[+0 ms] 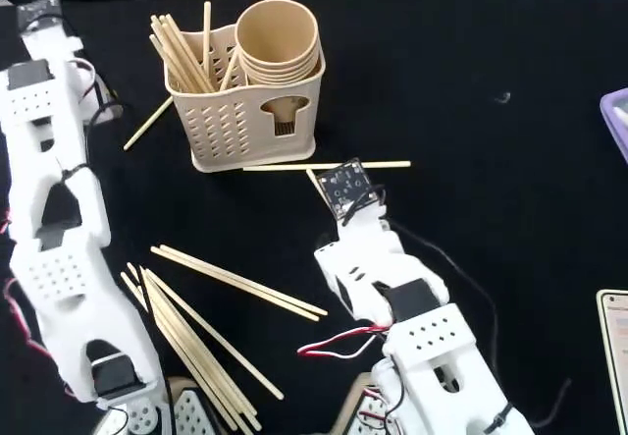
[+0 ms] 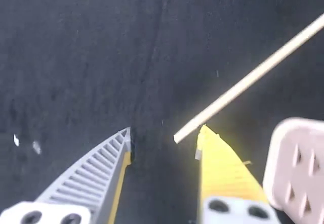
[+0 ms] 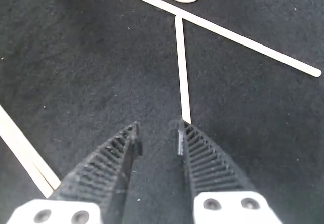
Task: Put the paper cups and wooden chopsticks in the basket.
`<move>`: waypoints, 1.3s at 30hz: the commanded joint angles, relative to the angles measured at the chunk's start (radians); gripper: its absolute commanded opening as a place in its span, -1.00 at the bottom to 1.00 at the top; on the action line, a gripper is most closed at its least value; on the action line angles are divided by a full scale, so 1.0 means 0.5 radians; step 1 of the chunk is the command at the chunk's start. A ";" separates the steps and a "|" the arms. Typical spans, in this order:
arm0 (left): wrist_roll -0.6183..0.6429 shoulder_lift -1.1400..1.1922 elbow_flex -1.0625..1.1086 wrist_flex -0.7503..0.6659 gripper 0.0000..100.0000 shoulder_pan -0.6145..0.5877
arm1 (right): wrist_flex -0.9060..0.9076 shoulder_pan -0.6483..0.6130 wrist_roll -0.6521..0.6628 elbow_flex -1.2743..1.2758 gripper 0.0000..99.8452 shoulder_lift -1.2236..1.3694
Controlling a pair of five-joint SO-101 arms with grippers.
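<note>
**Left edge.** The left arm (image 1: 54, 258) runs up the left side of the high view, from lower left to upper left. The left gripper (image 2: 164, 137) has its fingers apart with nothing between them, over the black table (image 1: 510, 209). The end of a loose chopstick (image 2: 248, 80) lies just beside the tip of the yellow finger (image 2: 217, 173); contact cannot be confirmed. In the high view this stick slants at upper left, its upper end by the basket's left side.

**Lower left.** A pile of chopsticks (image 1: 196, 356) lies fanned on the table. A pair of chopsticks (image 1: 240, 283) lies just right of it, slanting toward the centre.

**Upper centre-left.** The basket (image 1: 245, 121) stands upright. Its left compartment holds a standing bundle of chopsticks (image 1: 182, 52). Its right compartment holds the stacked paper cups (image 1: 280, 37), mouths up.

**Centre.** A long chopstick (image 1: 329, 166) lies flat just in front of the basket's base. A second stick (image 3: 181, 67) meets it at a slant.

**Lower centre.** On the right arm (image 1: 412, 337), the right gripper (image 3: 158, 129) has its fingers slightly parted and grips nothing. The second stick's near end sits at the tip of one finger (image 3: 202, 158).

**Right edge.** A purple object (image 1: 616, 116) sits at upper right and a card (image 1: 613, 337) at lower right.
</note>
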 commanded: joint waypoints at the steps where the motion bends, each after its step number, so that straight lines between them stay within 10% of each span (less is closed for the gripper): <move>1: -0.101 0.169 -0.354 0.034 -0.57 0.038 | -0.046 0.028 -0.018 -0.008 -0.77 -0.041; 20: -0.414 0.516 -0.842 0.503 -0.57 0.155 | -0.089 0.025 -0.018 0.014 -0.77 -0.041; 39: -0.654 0.801 -0.864 0.175 -0.57 0.170 | -0.086 0.025 -0.018 0.014 -0.77 -0.038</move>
